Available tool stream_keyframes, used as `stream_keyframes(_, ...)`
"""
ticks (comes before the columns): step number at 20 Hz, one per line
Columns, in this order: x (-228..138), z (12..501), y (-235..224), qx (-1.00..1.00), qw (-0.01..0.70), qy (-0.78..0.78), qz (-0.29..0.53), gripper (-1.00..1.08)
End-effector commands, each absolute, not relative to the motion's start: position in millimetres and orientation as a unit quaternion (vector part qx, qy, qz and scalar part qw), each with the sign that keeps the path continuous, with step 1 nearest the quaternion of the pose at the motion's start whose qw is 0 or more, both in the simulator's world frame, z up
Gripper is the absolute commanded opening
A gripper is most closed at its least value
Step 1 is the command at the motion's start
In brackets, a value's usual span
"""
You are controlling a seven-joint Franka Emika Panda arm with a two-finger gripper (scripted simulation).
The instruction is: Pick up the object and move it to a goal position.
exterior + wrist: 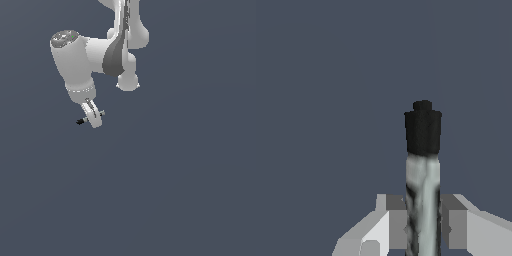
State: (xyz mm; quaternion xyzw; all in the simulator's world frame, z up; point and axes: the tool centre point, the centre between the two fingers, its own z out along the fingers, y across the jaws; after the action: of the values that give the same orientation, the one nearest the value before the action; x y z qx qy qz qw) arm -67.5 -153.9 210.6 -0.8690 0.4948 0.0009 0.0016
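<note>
The object (pixel 423 175) is a thin light grey rod with a black tip, and in the wrist view it sticks out from between the two grey fingers (pixel 397 220). My gripper (pixel 423 227) is shut on its shaft. In the exterior view the gripper (pixel 92 117) hangs below the white arm in the upper left part of the picture. There the object (pixel 80 121) shows only as a small black tip poking out toward the exterior view's left, with a short grey end on the other side of the fingers.
The white arm (pixel 80 55) reaches in from the top of the exterior view. A plain dark grey-blue surface (pixel 175 190) fills everything else in both views.
</note>
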Motion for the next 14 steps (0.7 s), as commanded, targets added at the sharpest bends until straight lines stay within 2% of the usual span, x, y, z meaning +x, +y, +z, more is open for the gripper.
stream_keyframes(1, -77, 228, -172, -0.869, 0.001, 0.494, 0.001, -1.00)
stream_keyframes(7, -91, 258, -203, -0.869, 0.000, 0.494, 0.000, -1.00)
stream_keyframes(14, -93, 266, -211, -0.870, 0.000, 0.494, 0.000, -1.00)
